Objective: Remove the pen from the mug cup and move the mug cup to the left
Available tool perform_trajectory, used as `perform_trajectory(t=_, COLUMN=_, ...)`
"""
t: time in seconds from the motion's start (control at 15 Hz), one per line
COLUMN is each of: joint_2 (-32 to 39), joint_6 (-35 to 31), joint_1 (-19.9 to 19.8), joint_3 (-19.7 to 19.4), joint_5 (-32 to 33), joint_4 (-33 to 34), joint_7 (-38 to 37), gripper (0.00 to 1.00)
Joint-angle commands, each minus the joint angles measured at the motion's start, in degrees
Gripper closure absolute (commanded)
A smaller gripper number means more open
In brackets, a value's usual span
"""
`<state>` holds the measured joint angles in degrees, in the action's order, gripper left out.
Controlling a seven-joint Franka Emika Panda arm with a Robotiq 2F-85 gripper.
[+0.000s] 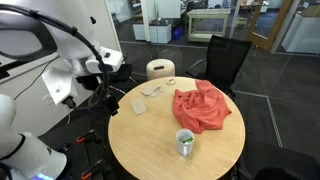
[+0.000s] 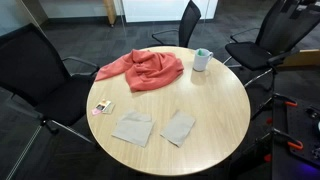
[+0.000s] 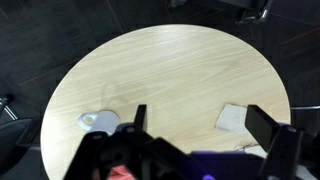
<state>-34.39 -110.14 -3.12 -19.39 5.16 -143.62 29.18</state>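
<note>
The mug cup [image 1: 185,142] is small and pale grey-white. It stands upright near the table's edge, beside the red cloth [image 1: 203,108]. It also shows in an exterior view [image 2: 202,61] and at the lower left of the wrist view [image 3: 98,122]. The green pen [image 2: 203,52] stands inside it, below the rim. My gripper [image 3: 200,125] is open and empty. It hangs high above the table, well apart from the mug. In an exterior view it sits at the arm's end [image 1: 104,82], off the table's side.
The round wooden table [image 2: 215,120] holds two flat pale cards [image 2: 133,128] [image 2: 178,128] and a small item [image 2: 103,106]. Black office chairs [image 2: 35,70] ring the table. A cream round stool [image 1: 160,69] stands behind it.
</note>
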Motion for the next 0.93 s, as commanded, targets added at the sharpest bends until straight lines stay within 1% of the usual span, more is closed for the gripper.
perform_trajectory(t=0.0, joint_2=0.20, joint_6=0.07, joint_1=-0.95, joint_3=0.83, joint_5=-0.54, joint_4=0.08, joint_7=0.46, gripper=0.00)
perform_trajectory(t=0.4, joint_2=0.20, joint_6=0.07, joint_1=-0.95, joint_3=0.83, joint_5=-0.54, joint_4=0.08, joint_7=0.46, gripper=0.00)
perform_trajectory(t=0.53, joint_2=1.67, joint_6=-1.63, joint_1=-0.83, joint_3=1.18, joint_5=-0.99, joint_4=1.32, joint_7=-1.00, gripper=0.00)
perform_trajectory(t=0.67, joint_2=3.84, joint_6=-4.47, joint_1=-0.84, joint_3=1.21, joint_5=-1.99, joint_4=2.87, joint_7=-2.99, gripper=0.00)
perform_trajectory(t=0.87, joint_2=8.58, joint_6=-11.88, joint_1=-1.53, joint_3=1.46, joint_5=-3.09, joint_4=5.10, joint_7=-7.60, gripper=0.00)
